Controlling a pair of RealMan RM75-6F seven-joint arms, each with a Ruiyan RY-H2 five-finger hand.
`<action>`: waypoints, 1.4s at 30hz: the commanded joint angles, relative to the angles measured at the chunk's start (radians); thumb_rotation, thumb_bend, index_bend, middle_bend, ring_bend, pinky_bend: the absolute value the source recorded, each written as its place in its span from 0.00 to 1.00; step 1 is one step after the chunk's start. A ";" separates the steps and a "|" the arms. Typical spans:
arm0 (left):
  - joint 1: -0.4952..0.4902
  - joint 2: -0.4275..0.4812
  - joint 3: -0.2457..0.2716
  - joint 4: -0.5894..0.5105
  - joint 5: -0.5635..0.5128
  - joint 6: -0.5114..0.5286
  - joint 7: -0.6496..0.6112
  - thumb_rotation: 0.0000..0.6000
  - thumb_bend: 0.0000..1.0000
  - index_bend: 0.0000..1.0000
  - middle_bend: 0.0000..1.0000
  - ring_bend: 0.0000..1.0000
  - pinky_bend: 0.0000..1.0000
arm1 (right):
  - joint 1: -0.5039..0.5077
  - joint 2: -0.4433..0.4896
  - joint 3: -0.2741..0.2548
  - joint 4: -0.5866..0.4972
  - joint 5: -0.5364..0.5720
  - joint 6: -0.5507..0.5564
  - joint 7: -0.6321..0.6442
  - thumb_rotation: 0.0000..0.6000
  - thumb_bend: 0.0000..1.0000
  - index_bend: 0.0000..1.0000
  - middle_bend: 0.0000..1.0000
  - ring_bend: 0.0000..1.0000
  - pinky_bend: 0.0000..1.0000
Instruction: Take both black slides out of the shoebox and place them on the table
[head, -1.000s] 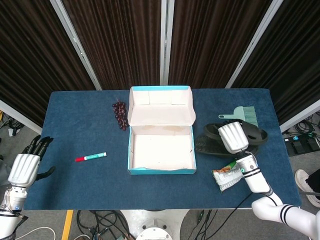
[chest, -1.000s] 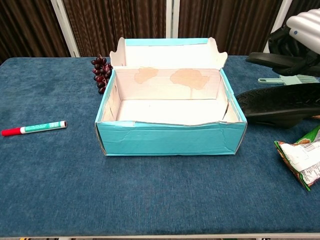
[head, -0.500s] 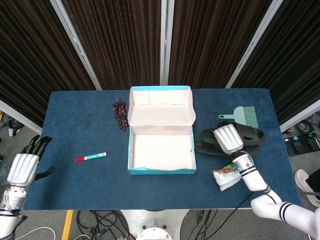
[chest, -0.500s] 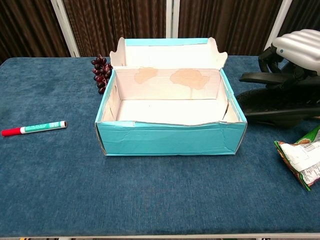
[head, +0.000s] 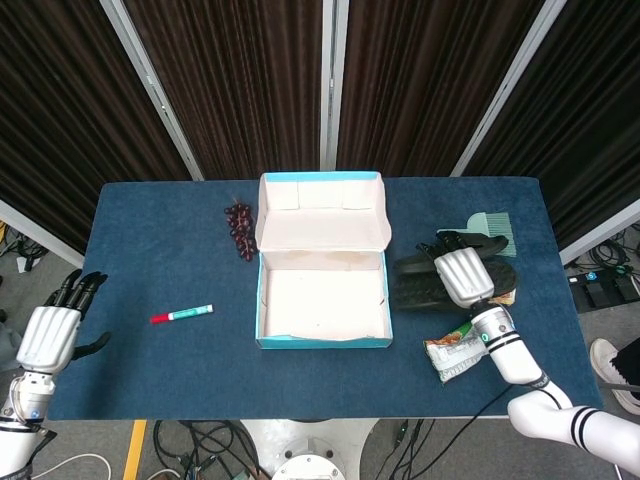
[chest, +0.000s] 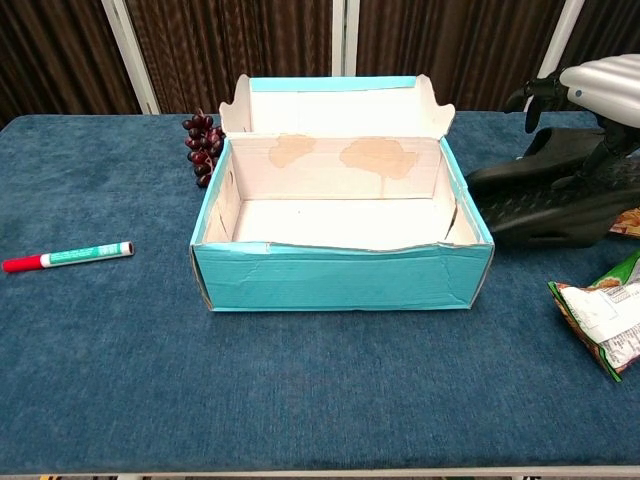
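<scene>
lying stacked near the table's (head: 140, 250) right edge, just beside the box (head: 323, 300), the two slides (head: 425, 280) are partly hiding each other, and the right hand (head: 463, 277) is covering their middle, so where one ends is hard to make out. the fingers are reaching over the upper slide (chest: 560, 150), but whether they are grasping it or only resting on it i cannot tell. in the chest view the hand is being cut off at the frame's right side. a green brush (head: 492, 222) is peeking out behind the slides near the far right corner. the box is sitting open and empty at mid-table. the left hand (head: 50, 335) is hanging off the left edge, fingers apart, holding nothing.
</scene>
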 joint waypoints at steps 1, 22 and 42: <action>0.000 0.000 -0.001 -0.002 0.000 0.001 0.001 1.00 0.19 0.09 0.11 0.03 0.29 | -0.005 0.006 0.006 -0.015 -0.019 0.025 0.022 1.00 0.00 0.18 0.32 0.11 0.13; 0.005 0.022 -0.010 -0.028 0.003 0.028 0.007 1.00 0.19 0.09 0.11 0.03 0.29 | -0.269 0.249 -0.086 -0.456 -0.125 0.392 -0.139 1.00 0.03 0.02 0.12 0.00 0.00; 0.007 0.022 0.015 -0.037 0.013 0.005 0.019 1.00 0.19 0.09 0.11 0.03 0.29 | -0.511 0.152 -0.192 -0.331 -0.155 0.530 -0.077 1.00 0.14 0.00 0.03 0.00 0.00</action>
